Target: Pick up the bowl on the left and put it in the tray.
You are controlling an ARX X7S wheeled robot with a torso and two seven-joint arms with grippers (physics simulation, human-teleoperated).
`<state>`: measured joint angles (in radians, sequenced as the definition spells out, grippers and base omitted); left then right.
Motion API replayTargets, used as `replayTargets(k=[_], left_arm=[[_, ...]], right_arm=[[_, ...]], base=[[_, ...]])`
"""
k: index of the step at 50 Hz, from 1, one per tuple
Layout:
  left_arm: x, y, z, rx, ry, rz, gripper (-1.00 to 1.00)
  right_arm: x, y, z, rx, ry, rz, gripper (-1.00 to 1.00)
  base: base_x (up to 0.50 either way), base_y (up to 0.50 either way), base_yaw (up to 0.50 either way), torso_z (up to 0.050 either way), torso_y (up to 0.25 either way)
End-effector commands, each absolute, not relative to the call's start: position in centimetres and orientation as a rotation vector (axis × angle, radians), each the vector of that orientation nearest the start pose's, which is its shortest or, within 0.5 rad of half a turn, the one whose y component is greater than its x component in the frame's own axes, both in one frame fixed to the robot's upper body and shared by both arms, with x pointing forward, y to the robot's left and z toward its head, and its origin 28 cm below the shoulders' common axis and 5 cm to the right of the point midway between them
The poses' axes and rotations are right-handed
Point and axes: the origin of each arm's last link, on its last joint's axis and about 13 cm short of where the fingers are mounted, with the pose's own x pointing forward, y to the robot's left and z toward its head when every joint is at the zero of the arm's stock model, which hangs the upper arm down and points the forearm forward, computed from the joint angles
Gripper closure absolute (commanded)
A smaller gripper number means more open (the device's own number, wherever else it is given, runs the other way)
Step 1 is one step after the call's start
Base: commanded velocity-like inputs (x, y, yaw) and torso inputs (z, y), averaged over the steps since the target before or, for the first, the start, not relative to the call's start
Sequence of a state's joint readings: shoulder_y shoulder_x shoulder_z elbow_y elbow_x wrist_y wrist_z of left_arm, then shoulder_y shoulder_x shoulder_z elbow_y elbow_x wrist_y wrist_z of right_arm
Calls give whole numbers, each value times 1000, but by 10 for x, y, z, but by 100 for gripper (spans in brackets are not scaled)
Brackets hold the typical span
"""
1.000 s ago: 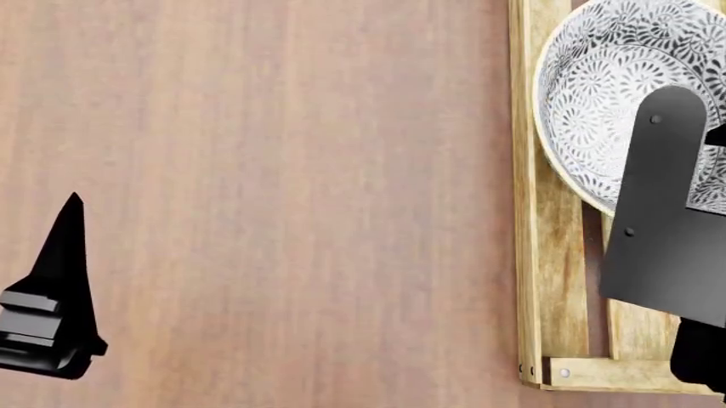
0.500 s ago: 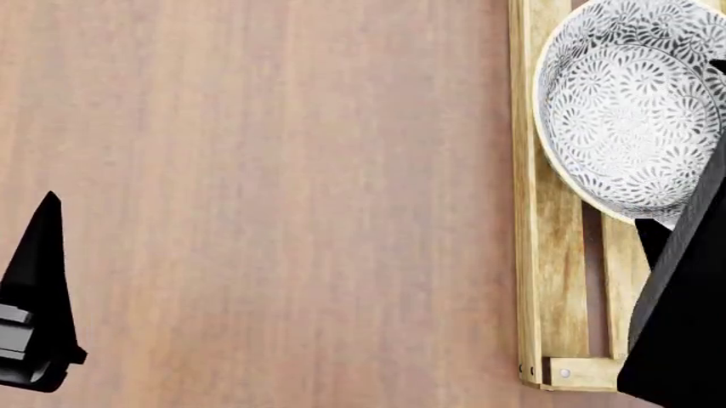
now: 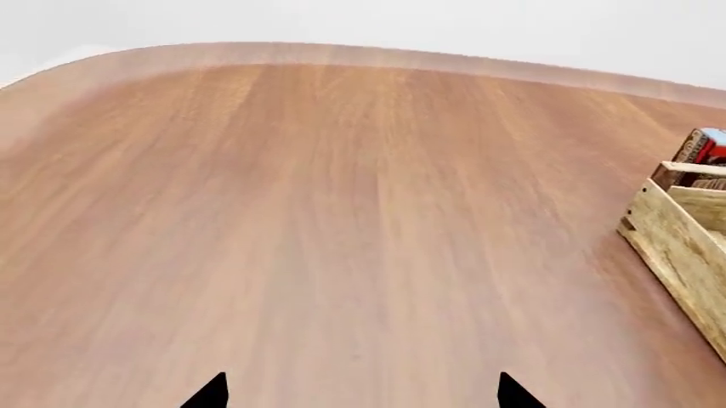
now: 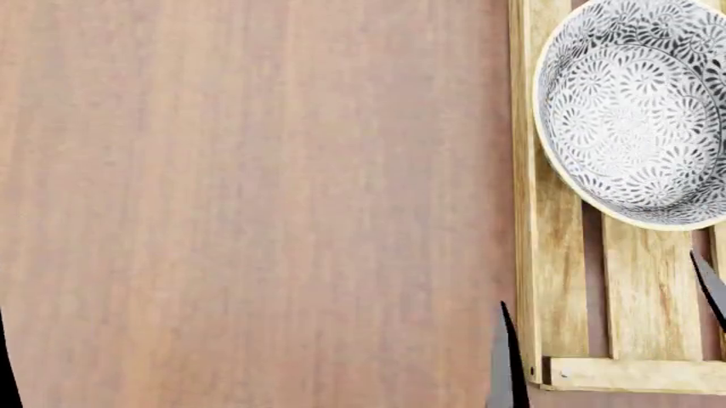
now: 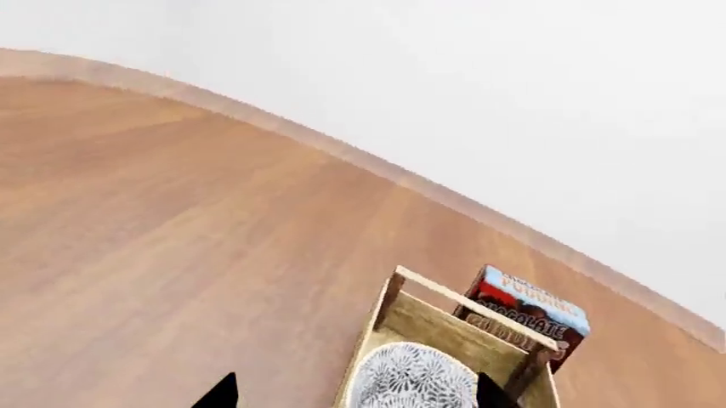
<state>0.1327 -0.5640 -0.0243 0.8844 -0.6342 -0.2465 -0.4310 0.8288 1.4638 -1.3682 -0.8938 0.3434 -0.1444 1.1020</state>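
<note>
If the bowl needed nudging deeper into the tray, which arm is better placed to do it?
Right, probably. The right gripper is open beside the tray, its fingertips flanking the near end, just short of the bowl. The left gripper is open over bare table, with the tray off to its side.

Head view: straight down and close over the counter [image 4: 250, 204], tray [image 4: 562, 255] and bowl [image 4: 635, 110] cropped at right edge. Left wrist view: low, raking across the counter toward its far curved edge, tray corner [image 3: 681, 246] at right edge. Right wrist view: higher, looking along the tray [image 5: 454, 336] at lower centre, bowl [image 5: 411, 379] inside, box [image 5: 524, 316] behind. Tray shared by all three.
</note>
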Motion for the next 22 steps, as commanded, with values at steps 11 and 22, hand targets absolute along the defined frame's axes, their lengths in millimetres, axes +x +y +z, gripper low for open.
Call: replayTargets(k=[11,22], left_arm=[[100,262,68,-273,-250,9,-100],[96,259,67,-271,-248,-19,-100]], right_arm=[[41,-26,61,920,314,-403,-100],[61,-132,60,548,-365,191,-100]], base=[[0,0,0,0,0],[0,0,0,0,0]])
